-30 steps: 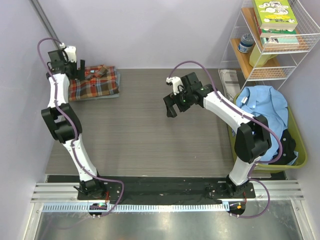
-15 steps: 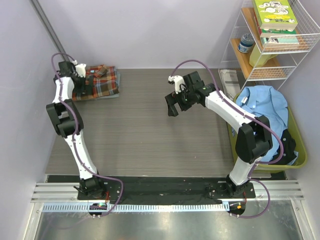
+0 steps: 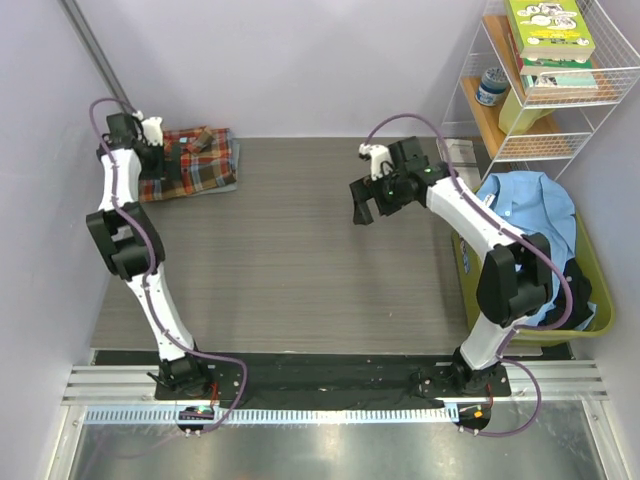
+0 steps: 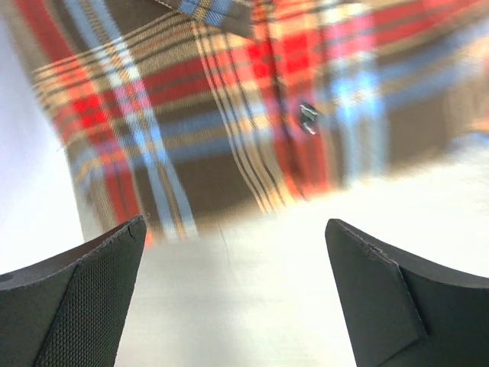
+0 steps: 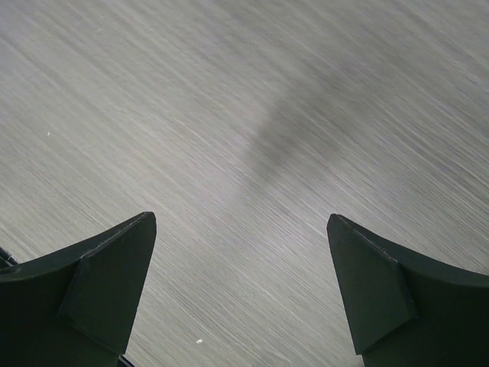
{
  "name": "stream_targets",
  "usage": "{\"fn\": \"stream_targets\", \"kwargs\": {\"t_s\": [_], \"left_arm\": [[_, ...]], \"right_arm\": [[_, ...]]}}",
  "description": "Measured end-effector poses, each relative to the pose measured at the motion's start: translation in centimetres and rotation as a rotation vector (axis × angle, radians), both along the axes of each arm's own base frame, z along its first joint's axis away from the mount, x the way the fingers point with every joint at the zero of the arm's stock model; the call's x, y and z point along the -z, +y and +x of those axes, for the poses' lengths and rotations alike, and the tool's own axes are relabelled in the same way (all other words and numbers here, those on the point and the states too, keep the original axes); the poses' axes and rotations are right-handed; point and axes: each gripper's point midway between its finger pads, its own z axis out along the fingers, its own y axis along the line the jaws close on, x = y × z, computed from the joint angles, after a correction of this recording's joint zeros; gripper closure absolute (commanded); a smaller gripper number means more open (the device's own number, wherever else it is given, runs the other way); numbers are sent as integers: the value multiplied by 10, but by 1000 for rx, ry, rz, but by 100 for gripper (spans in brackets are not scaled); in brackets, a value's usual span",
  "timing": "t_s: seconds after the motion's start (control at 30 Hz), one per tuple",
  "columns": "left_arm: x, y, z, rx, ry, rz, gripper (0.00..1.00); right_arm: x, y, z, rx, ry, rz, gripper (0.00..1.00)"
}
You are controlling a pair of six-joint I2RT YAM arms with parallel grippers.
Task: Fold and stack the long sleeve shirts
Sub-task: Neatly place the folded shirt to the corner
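By plaid shirt [image 4: 229,115]: L gripper [image 4: 233,233] wide; R gripper [image 5: 241,222] same.

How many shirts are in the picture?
2 clearly: a folded plaid shirt at the far left corner of the table, and a blue shirt heaped in the green basket at right. More may hide beneath either.

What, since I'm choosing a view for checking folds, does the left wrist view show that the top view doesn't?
Only the left wrist view: a small shiny fastener on the plaid shirt, seen close up. Only the top view: the right gripper above the table, a blue shirt in a green basket, and a wire shelf. Both: the plaid shirt, with the left gripper at it.
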Motion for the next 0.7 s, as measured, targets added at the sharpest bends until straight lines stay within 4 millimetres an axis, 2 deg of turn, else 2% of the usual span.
{"fn": "stream_targets", "kwargs": {"t_s": [0.1, 0.2, 0.3, 0.37, 0.43, 0.53, 0.63, 0.7], "left_arm": [[-48, -16, -19, 2, -43, 4, 0], [-101, -45, -51, 23, -103, 24, 0], [-143, -98, -92, 98, -166, 12, 0], [-154, -134, -121, 161, -184, -18, 0], [-151, -161, -147, 215, -180, -48, 0], [-122, -183, -181, 244, -112, -86, 0], [-87, -191, -206, 232, -11, -123, 0], [-70, -191, -217, 215, 41, -138, 0]], "right_arm": [[-13, -25, 8, 62, -17, 11, 0], [-36, -51, 12, 129, -69, 30, 0], [-58, -73, 3, 176, -124, 44, 0], [-63, -78, -8, 184, -145, 48, 0], [-60, -80, -21, 185, -140, 47, 0], [-42, -83, -37, 186, -108, 41, 0], [-18, -88, -58, 192, -53, 23, 0], [-12, -91, -68, 195, -30, 11, 0]]}}
